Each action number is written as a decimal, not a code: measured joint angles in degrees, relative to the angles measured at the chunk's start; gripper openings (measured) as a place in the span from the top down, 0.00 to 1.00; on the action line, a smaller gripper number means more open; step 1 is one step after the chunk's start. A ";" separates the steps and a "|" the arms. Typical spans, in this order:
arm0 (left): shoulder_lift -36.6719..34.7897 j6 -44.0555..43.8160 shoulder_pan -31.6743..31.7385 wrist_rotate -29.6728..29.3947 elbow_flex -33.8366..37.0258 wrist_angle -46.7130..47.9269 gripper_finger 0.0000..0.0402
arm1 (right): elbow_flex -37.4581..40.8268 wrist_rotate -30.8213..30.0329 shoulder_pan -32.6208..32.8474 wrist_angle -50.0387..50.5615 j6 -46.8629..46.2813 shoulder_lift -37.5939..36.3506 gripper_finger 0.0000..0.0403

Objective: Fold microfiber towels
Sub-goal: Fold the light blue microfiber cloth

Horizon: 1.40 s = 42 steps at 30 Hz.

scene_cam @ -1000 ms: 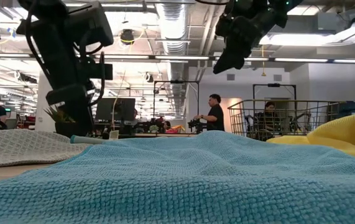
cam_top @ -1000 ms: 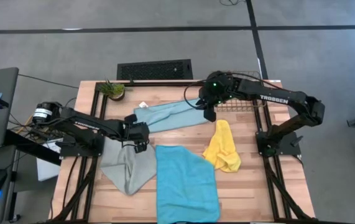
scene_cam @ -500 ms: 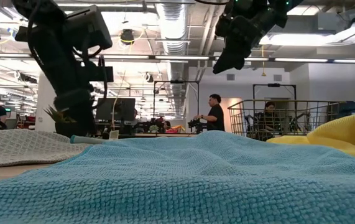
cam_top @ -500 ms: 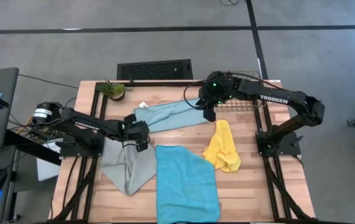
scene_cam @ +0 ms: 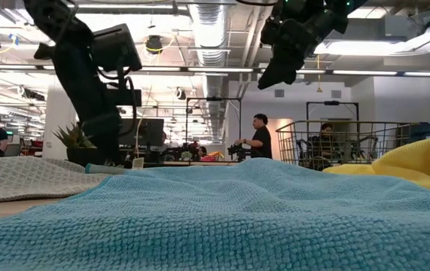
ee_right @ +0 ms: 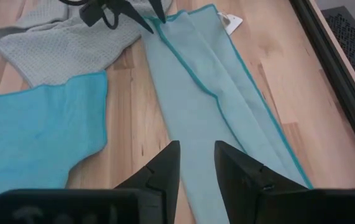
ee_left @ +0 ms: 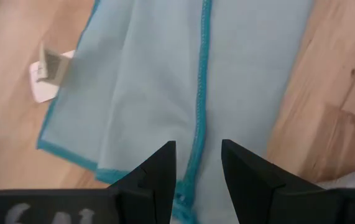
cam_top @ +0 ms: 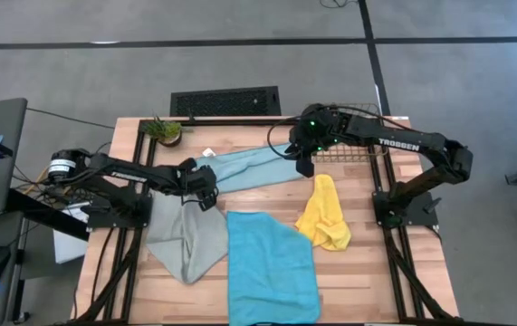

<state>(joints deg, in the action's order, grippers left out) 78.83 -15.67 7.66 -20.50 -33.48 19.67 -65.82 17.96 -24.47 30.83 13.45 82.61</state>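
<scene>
Wooden bench [cam_top: 358, 272]: pale blue towel [cam_top: 256, 167] at the back, grey-green towel [cam_top: 186, 240], cyan towel [cam_top: 272, 267] and yellow towel [cam_top: 323, 213] nearer the front. Left gripper [cam_top: 205, 188] has shifted from the grey-green towel up to the pale blue one's corner, fingers apart, empty. Right gripper [cam_top: 306, 166] hasn't moved, hovering over the other end, fingers apart. Looks like a two-handed grab is next.

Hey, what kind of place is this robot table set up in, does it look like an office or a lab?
Probably an open-plan office or lab workspace: exposed ceiling ducts, a person standing among desks behind the table, and a smooth grey floor.
</scene>
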 joint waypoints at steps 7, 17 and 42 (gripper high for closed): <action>0.02 -1.05 0.11 -4.57 1.93 -2.77 0.70 | 0.00 -0.01 -0.04 0.22 0.01 0.00 0.69; 0.02 1.03 0.10 -1.30 2.63 -3.70 0.70 | 0.00 -0.24 -0.04 0.17 0.00 0.02 0.70; 0.04 3.49 2.16 -0.85 4.12 -2.54 0.70 | 0.00 -0.48 -0.11 0.00 -0.62 0.02 0.70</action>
<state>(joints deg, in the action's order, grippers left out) 78.87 -12.18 9.82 -21.34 -29.36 17.12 -65.82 17.47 -24.58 30.83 12.84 82.63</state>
